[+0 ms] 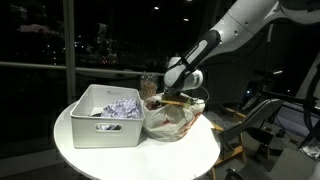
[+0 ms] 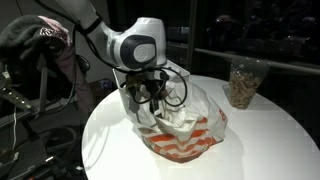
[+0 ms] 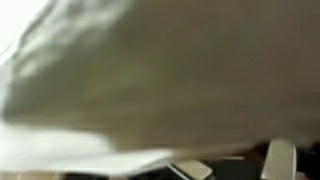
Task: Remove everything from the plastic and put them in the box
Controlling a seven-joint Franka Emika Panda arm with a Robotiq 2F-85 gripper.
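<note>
Gripper (image 2: 153,103), spread wide and empty, is placed in the plastic bag (image 1: 176,122) just beside the white bin (image 1: 95,132); film could be pinched with the contents, so the bag gets dragged.

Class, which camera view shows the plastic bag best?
An exterior view: the plastic bag sits close, reddish stripes printed on it, pincer at its mouth. In an exterior view it is small, beside the white bin. The wrist view gives only blur.

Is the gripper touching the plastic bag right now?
Touching. In an exterior view the gripper is sunk into the mouth of the plastic bag, film bunched against it.
</note>
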